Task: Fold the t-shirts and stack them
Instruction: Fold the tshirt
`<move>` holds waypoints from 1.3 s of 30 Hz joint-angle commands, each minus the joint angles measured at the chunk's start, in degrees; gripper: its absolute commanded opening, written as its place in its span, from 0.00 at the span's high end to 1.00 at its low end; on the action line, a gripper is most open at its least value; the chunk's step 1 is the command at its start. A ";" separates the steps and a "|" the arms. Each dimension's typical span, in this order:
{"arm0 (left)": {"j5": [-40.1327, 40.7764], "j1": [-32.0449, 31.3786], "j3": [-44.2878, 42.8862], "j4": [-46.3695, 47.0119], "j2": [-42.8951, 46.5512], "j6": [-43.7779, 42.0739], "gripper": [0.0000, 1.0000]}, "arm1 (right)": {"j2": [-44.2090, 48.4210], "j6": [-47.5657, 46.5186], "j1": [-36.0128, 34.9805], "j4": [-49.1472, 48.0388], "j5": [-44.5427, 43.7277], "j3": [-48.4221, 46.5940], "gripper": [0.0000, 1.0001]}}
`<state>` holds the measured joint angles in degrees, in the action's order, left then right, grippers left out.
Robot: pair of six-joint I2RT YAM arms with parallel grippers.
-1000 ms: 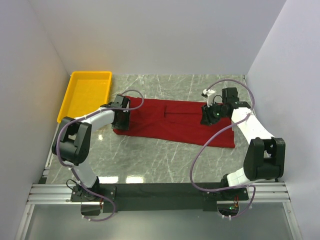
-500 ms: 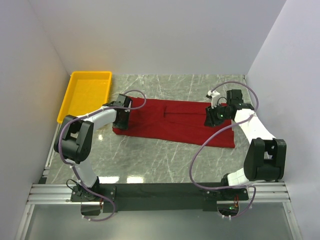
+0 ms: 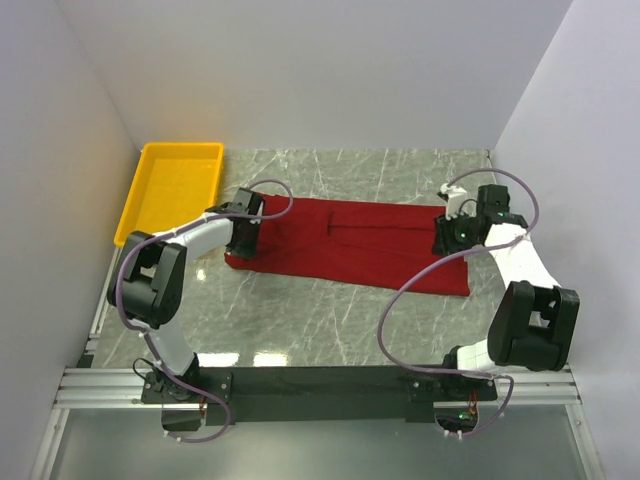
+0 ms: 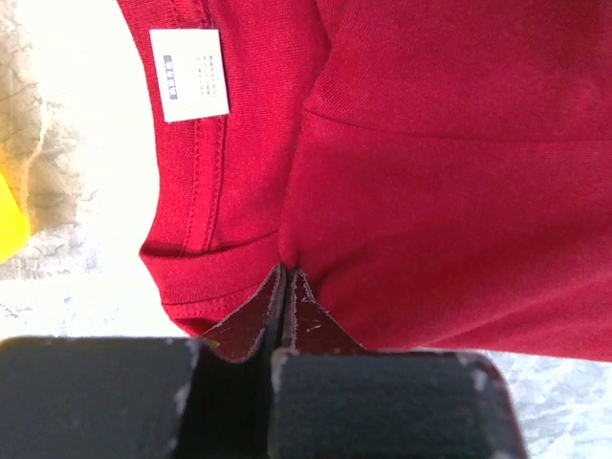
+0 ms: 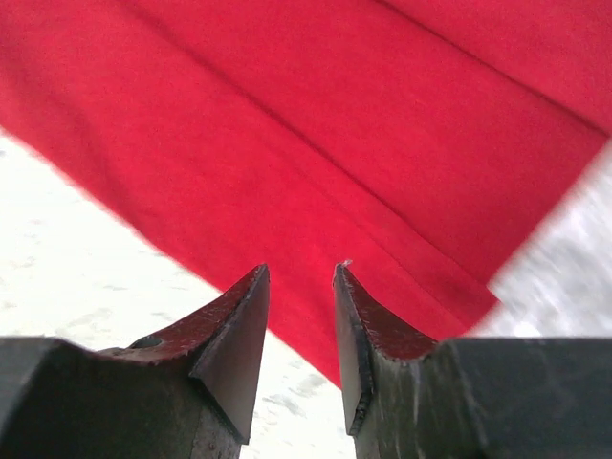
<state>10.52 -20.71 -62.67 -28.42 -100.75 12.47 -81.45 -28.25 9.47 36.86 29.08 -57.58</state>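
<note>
The dark red t-shirt [image 3: 350,245] lies as a long folded strip across the marble table. Its white neck label [image 4: 189,74] shows at the left end in the left wrist view, where the cloth [image 4: 430,191] fills most of the frame. My left gripper [image 3: 244,238] is at that left end, and its jaws [image 4: 287,275] are shut, pinching a fold of the shirt beside the collar. My right gripper [image 3: 447,238] hovers over the right end. Its jaws [image 5: 301,273] stand open above the shirt's edge [image 5: 335,143], with nothing between them.
A yellow tray [image 3: 180,149] sits at the back left, just beyond the shirt's left end. White walls close in the table on the left, right and back. Bare marble [image 3: 330,320] lies between the shirt and the arm bases.
My left gripper has shut on the shirt near the collar. My right gripper has moved rightward along the shirt to its right end, still open.
</note>
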 commanded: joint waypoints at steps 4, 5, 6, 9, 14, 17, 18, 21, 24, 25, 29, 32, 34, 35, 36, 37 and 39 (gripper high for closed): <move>-1.47 0.14 -0.25 -0.31 4.86 1.50 0.99 | -4.32 4.78 5.02 -1.53 -9.12 -1.13 0.57; -1.99 0.14 -0.25 -0.32 5.21 1.68 0.99 | -4.77 6.18 5.37 -1.62 -9.91 -1.13 0.56; -2.09 0.14 -0.25 -0.40 5.91 1.94 0.99 | -5.03 6.80 5.47 -1.88 -10.88 -1.04 0.55; -2.17 0.23 0.01 -0.75 7.76 2.12 0.99 | -5.47 8.82 7.30 -1.79 -12.47 -0.51 0.54; -3.93 1.11 0.62 -1.19 10.48 2.65 0.99 | -5.65 9.62 12.05 -0.56 -12.82 0.45 0.53; -4.72 1.46 1.41 -1.28 11.62 2.82 0.99 | -5.47 9.09 13.55 -0.65 -13.70 1.59 0.52; -4.98 1.64 1.68 -1.11 12.24 3.00 0.99 | -5.65 9.09 13.81 -0.30 -13.53 1.77 0.52; -6.48 2.43 2.82 -0.93 13.38 3.87 0.99 | -6.53 9.62 14.34 -0.39 -12.82 2.39 0.52; -7.71 3.66 3.79 -0.76 14.17 4.40 0.99 | -6.88 10.06 14.52 -0.82 -12.56 2.74 0.52; -8.06 4.35 4.05 -0.84 14.44 4.58 0.99 | -6.97 10.32 14.52 -0.91 -12.30 2.65 0.52; -9.82 5.85 4.93 -0.67 14.44 5.02 0.99 | -6.71 10.50 14.52 -1.26 -11.68 3.00 0.52; -10.08 6.30 5.11 0.12 13.65 4.93 0.99 | -6.00 10.06 14.52 -1.35 -10.72 3.61 0.52; -10.08 6.38 4.93 0.65 12.34 4.67 0.99 | -5.30 9.79 14.52 -1.00 -10.10 4.14 0.52; -10.08 6.38 4.93 1.43 11.37 4.50 0.99 | -5.04 9.27 14.52 -1.00 -9.57 4.32 0.52; -10.08 6.47 4.84 1.70 10.84 4.41 0.99 | -4.86 9.00 14.52 -0.57 -9.22 4.41 0.52; -10.08 6.38 4.58 2.05 10.32 4.41 0.99 | -4.42 8.74 14.61 -0.30 -9.13 4.50 0.52; -10.08 6.38 4.58 2.76 9.26 4.23 0.99 | -4.33 8.21 14.61 0.22 -9.04 4.58 0.51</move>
<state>1.28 -14.48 -57.65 -27.86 -90.30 16.84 -88.18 -18.92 23.68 36.73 18.70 -53.12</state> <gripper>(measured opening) 0.013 0.486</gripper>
